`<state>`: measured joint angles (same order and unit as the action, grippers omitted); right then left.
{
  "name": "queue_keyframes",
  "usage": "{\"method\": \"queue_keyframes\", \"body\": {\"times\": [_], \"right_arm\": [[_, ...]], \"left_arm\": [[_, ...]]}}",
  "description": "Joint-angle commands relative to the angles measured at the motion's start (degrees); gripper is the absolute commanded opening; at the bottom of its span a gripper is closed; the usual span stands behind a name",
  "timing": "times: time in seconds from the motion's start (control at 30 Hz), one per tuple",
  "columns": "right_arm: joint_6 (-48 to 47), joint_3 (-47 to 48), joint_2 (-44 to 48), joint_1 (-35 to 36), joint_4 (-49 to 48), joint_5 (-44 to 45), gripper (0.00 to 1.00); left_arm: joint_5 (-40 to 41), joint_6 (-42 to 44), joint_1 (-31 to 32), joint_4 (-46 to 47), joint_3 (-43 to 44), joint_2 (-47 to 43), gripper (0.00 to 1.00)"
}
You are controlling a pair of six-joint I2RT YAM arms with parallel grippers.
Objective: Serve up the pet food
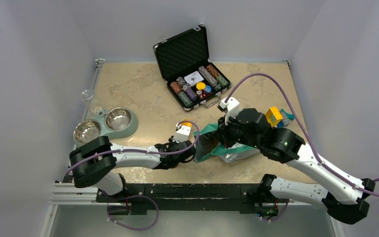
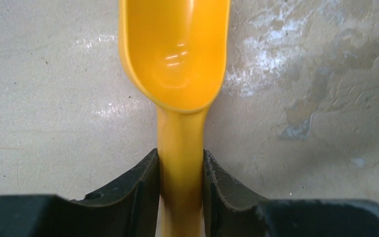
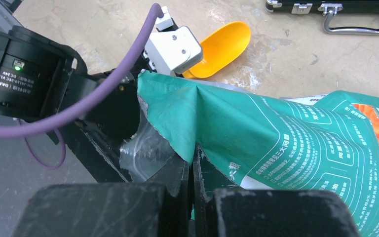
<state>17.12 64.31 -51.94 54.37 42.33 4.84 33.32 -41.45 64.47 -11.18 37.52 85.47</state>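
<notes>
My left gripper (image 2: 180, 158) is shut on the handle of a yellow scoop (image 2: 175, 54), whose empty bowl hovers over the beige tabletop. My right gripper (image 3: 192, 163) is shut on the torn top edge of a teal-green pouch (image 3: 276, 133), holding that edge up above the table beside the scoop (image 3: 222, 49). In the top view the two grippers meet mid-table, the left gripper (image 1: 190, 148) at the mouth of the pouch (image 1: 209, 133) and the right gripper (image 1: 221, 138) over it. The pet food itself is hidden; no kibble shows.
A mint-green stand (image 1: 132, 126) with two steel bowls sits at the left. An open black case (image 1: 182, 52) of poker chips stands at the back centre. Coloured toy blocks (image 1: 275, 116) lie behind the right arm. Small clear glass items (image 1: 86, 94) rest near the left wall.
</notes>
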Motion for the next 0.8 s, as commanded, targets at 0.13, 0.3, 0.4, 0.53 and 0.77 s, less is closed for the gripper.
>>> {"method": "queue_keyframes", "body": {"times": [0.13,0.3,0.4,0.53,0.77], "right_arm": [[-0.1,3.2,-1.9,0.0,1.6,0.6,0.0],[0.9,3.8,-1.1,-0.1,3.1,1.1,0.0],[1.6,4.0,-0.2,0.0,3.5,1.5,0.0],[2.6,3.5,1.5,-0.1,4.5,2.6,0.0],[3.3,2.3,4.8,0.0,5.9,4.6,0.0]], "left_arm": [[9.8,-10.5,3.9,-11.9,5.8,7.7,0.31],[-0.8,-5.5,3.0,-5.4,2.2,0.7,0.44],[-9.1,-3.9,2.2,-0.5,-0.3,-3.3,0.46],[-15.3,-4.2,1.7,2.6,-2.9,-7.3,0.53],[-25.4,-7.9,-5.9,17.6,-14.5,-16.1,0.56]]}}
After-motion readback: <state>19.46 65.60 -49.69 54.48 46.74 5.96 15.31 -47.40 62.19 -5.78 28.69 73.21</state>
